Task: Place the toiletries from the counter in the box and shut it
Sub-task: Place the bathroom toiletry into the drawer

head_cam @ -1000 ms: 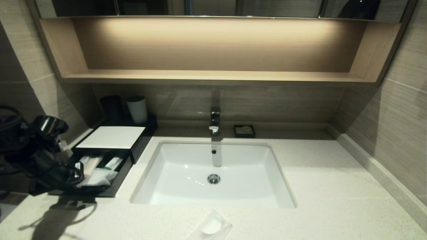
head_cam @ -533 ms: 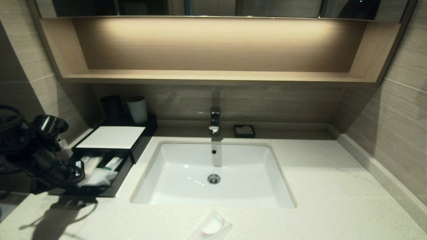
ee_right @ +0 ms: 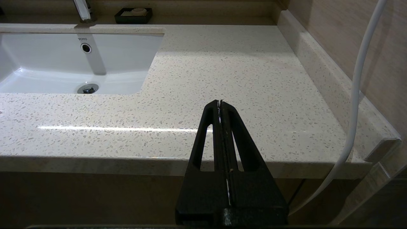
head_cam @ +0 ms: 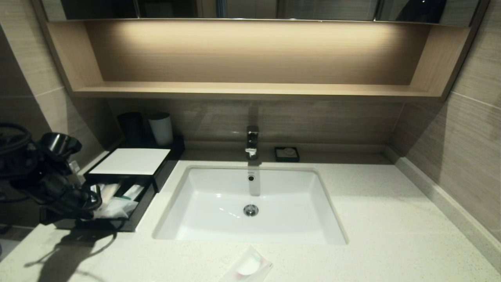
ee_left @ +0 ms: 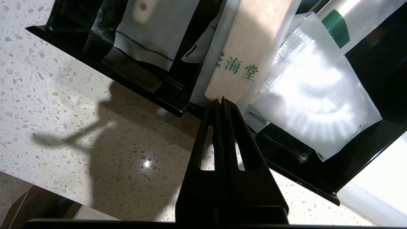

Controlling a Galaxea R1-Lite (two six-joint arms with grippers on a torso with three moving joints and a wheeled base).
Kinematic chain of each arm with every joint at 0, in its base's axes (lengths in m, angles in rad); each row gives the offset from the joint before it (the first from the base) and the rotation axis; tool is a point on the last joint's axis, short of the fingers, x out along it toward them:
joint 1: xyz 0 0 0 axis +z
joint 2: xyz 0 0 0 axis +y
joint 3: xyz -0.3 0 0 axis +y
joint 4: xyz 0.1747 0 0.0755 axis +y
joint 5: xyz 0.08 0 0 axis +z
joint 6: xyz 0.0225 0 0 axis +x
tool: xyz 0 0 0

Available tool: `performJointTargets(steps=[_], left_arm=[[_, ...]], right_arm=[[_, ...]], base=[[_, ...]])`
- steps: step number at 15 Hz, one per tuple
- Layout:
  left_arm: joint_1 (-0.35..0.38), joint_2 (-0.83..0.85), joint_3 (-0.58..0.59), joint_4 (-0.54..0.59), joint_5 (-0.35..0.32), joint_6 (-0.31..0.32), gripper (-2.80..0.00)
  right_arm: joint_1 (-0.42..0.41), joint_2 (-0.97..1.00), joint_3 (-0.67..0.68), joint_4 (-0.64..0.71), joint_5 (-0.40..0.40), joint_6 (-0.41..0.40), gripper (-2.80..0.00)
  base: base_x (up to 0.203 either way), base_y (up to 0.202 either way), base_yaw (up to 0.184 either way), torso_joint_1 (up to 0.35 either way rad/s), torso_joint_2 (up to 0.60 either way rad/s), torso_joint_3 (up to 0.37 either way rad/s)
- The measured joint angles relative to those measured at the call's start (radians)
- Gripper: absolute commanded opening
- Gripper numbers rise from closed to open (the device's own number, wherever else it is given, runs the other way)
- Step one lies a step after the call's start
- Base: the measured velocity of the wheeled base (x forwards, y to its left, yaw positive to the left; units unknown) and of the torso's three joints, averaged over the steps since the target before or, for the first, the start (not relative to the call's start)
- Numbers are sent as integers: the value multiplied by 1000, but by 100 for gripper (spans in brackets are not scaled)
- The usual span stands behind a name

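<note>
Looking down at the counter [head_cam: 372, 203], we find our left gripper [ee_left: 221, 101] at the near left corner of the box [head_cam: 129, 161], its two fingers pressed flat together with nothing between them. Their tips sit at the near rim of the pulled-out drawer tray [ee_left: 286, 152], right at the end of a beige packet with green characters [ee_left: 241, 60]; whether they actually touch it we cannot tell. Beside that packet in the tray lie a translucent white pouch [ee_left: 314, 105], a whitish packet with a green end [ee_left: 346, 22] and a clear sachet with a stitched line [ee_left: 152, 35]. The tray stands open in front of the box's flat white top. One small square sachet with a white disc [head_cam: 246, 267] lies on the counter's near edge, in front of the sink basin [head_cam: 250, 203]. Our right gripper [ee_right: 220, 102] hangs off the counter's near right edge, fingers together and empty.
</note>
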Motion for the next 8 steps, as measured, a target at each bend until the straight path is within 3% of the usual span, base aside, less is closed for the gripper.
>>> performJointTargets(steps=[5,8], left_arm=[[-13,-5,-11,0,-2,-32,-280],[-13,-38,-13,0,-42,-46,-280]], right_arm=[[0,0,0,0,0,0,-280],[0,0,0,0,0,0,-280]], base=[[0,0,0,0,0,0],[0,0,0,0,0,0]])
